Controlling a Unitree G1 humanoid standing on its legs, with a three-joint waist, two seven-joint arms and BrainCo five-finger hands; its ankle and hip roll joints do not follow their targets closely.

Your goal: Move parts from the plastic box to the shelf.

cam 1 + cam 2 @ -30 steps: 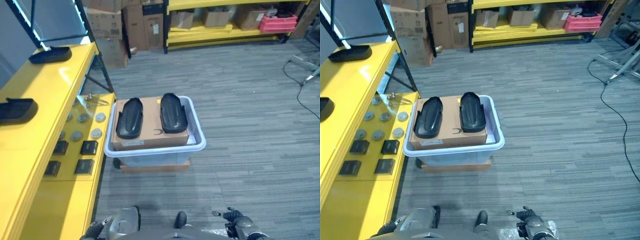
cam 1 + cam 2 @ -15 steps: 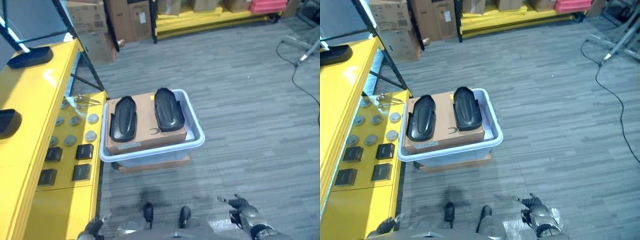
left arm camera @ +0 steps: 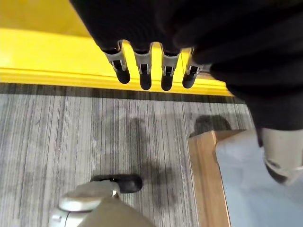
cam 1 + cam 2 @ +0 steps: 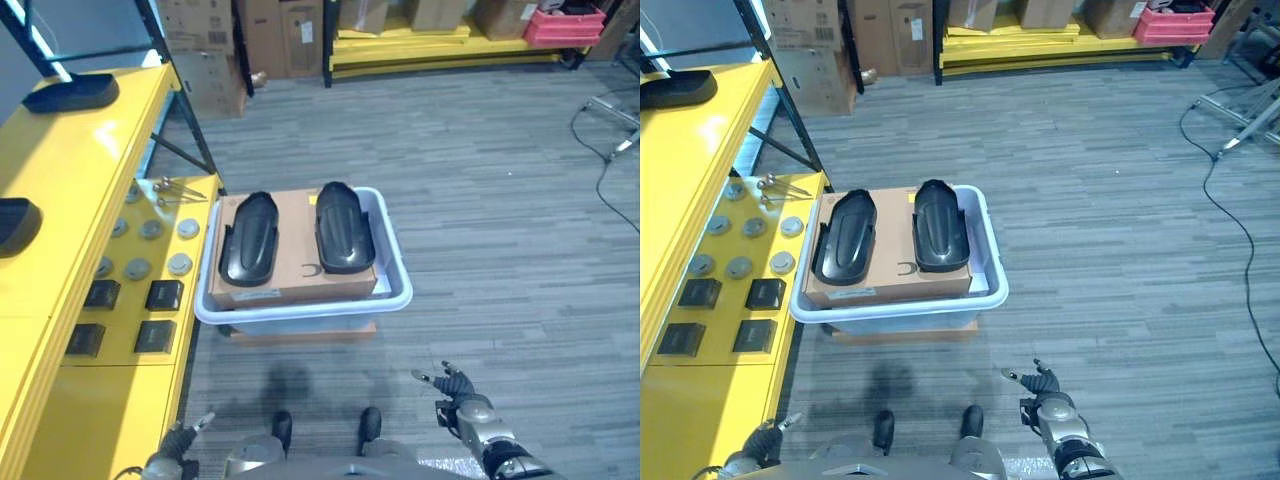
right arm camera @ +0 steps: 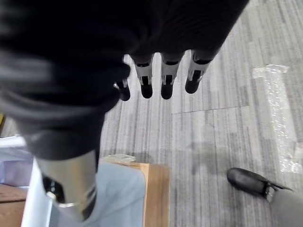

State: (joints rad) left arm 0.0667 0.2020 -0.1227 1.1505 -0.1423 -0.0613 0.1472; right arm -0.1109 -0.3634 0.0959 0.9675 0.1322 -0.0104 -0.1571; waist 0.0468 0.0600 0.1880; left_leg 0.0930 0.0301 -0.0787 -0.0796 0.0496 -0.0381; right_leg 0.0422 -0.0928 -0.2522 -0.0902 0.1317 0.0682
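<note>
A pale plastic box (image 4: 398, 272) stands on the floor ahead, on a wooden board (image 3: 206, 179). Inside it lies a cardboard carton (image 4: 297, 272) with two black moulded parts on top, one on the left (image 4: 249, 238) and one on the right (image 4: 343, 227). The yellow shelf (image 4: 70, 180) runs along my left and carries two more black parts (image 4: 70, 93) (image 4: 15, 225). My left hand (image 4: 176, 440) hangs low beside the shelf, its fingers (image 3: 144, 71) straight and empty. On the near side of the box, low down, my right hand (image 4: 460, 405) is also open, with straight fingers (image 5: 163, 75).
The shelf's lower level (image 4: 150, 345) holds several round discs and small black blocks. Cardboard boxes (image 4: 205, 50) and a yellow rack with a red crate (image 4: 565, 22) line the back wall. Clear plastic wrap (image 5: 279, 118) lies on the carpet near my right side.
The camera has shifted, so the whole scene sits differently. Both hands now reach slightly further into view. The box and its parts have not moved.
</note>
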